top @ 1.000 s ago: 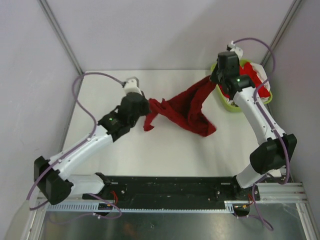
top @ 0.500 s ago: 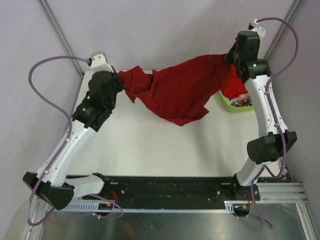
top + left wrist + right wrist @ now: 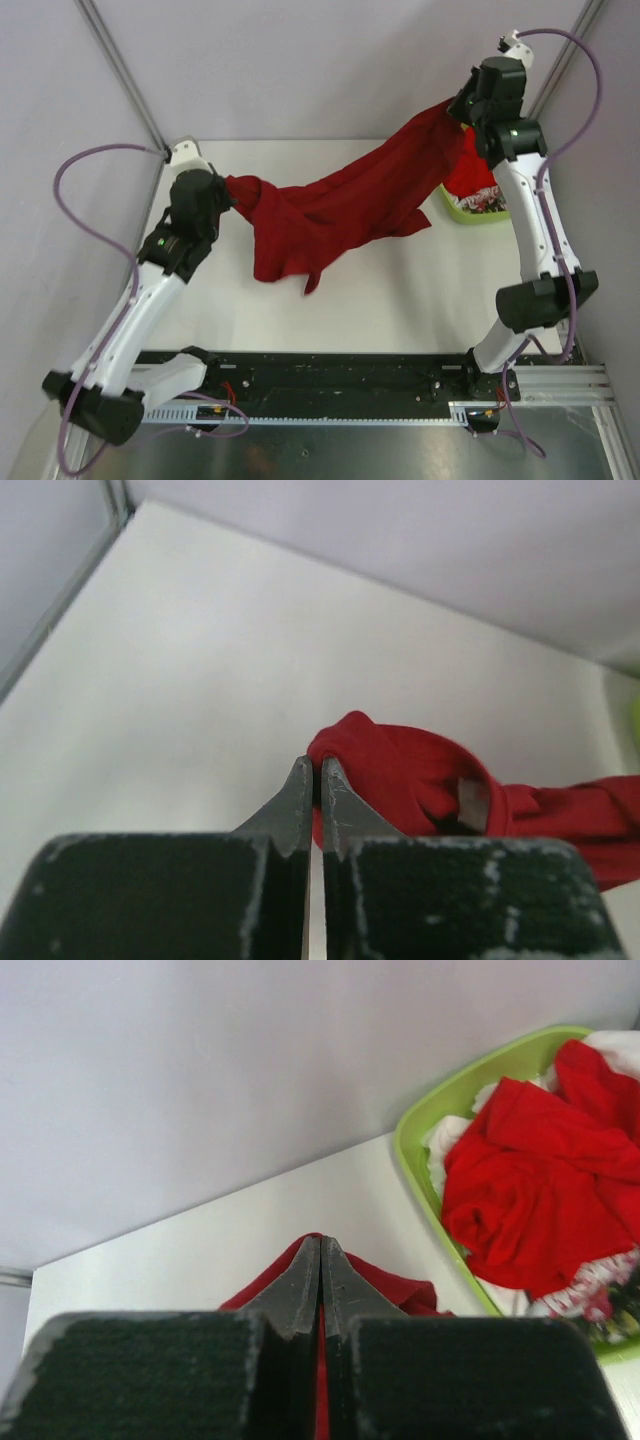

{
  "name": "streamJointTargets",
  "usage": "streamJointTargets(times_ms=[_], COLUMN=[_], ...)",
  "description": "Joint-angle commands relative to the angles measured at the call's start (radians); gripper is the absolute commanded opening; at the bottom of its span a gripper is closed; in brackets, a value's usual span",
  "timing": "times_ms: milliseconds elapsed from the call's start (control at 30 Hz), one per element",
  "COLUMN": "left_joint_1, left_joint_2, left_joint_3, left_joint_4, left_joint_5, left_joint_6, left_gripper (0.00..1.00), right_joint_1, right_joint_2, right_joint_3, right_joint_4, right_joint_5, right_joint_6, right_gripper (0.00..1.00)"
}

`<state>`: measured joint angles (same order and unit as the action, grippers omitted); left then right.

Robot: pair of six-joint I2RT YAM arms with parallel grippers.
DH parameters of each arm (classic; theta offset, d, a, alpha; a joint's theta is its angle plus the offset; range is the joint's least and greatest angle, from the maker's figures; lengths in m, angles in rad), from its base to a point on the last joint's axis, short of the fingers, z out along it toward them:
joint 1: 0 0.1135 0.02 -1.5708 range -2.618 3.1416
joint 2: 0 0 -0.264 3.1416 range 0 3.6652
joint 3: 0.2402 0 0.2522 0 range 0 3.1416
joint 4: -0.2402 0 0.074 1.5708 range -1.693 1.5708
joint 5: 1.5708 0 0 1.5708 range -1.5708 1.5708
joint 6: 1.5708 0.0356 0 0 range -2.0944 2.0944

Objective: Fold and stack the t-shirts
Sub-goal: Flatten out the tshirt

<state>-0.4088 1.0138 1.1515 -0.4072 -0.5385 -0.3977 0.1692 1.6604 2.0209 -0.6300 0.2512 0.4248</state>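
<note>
**Left end lower, right end held high**

Since a second ago the left arm has risen, so the cloth hangs higher above the tabletop (image 3: 400, 290). Left jaws are pinched shut on a bunched corner of the dark crimson t-shirt (image 3: 340, 205). Right jaws, up at 1 o'clock, are clamped on its far end. The shirt hangs twisted between them, with a loose tail drooping at centre.

To do this step well, draw the ends apart until the twist drops out. Then level both arms and lay the tail down first, clear of the lime-green basket (image 3: 470, 216) at 2 o'clock with its brighter red shirts (image 3: 530, 1190).

No writing is legible. A pale tag (image 3: 472, 798) by the left jaws looks blank.
</note>
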Motion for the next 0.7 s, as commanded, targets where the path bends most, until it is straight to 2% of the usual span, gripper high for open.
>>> streamJointTargets(times_ms=[0,133,167,233,300,333,400,433,500,567,667], left_joint_1=[0.117,0.163,0.171,0.185,0.191,0.192,0.191,0.192,0.191,0.182,0.138], left_joint_2=[0.185,0.362,0.399,0.456,0.47,0.461,0.424,0.395,0.319,0.239,0.141], left_joint_3=[-0.001,0.079,0.096,0.123,0.132,0.132,0.117,0.099,0.031,-0.074,-0.234], left_joint_4=[0.007,0.008,0.008,0.007,0.01,0.011,0.009,0.006,-0.001,-0.003,-0.002], left_joint_5=[0.051,0.103,0.115,0.153,0.187,0.202,0.24,0.263,0.322,0.373,0.416], left_joint_6=[-0.092,-0.11,-0.111,-0.107,-0.094,-0.087,-0.069,-0.063,-0.077,-0.103,-0.136], left_gripper=[0.0,0.02,0.1,0.33,0.66,0.78,0.91,0.94,0.95,0.88,0.73], right_joint_1=[0.004,0.003,0.004,0.008,0.01,0.012,0.011,0.007,0.002,-0.001,-0.009], right_joint_2=[0.185,0.394,0.445,0.543,0.626,0.656,0.674,0.666,0.629,0.572,0.467], right_joint_3=[0.048,0.158,0.202,0.296,0.399,0.436,0.463,0.455,0.413,0.351,0.214], right_joint_4=[0.107,0.095,0.084,0.042,-0.011,-0.036,-0.066,-0.071,-0.073,-0.074,-0.063], right_joint_5=[-0.043,-0.06,-0.068,-0.08,-0.089,-0.084,-0.061,-0.056,-0.049,-0.037,-0.044], right_joint_6=[-0.019,-0.033,-0.04,-0.057,-0.075,-0.081,-0.082,-0.078,-0.066,-0.056,-0.017], right_gripper=[0.0,0.0,0.0,0.01,0.16,0.33,0.6,0.69,0.77,0.8,0.81])
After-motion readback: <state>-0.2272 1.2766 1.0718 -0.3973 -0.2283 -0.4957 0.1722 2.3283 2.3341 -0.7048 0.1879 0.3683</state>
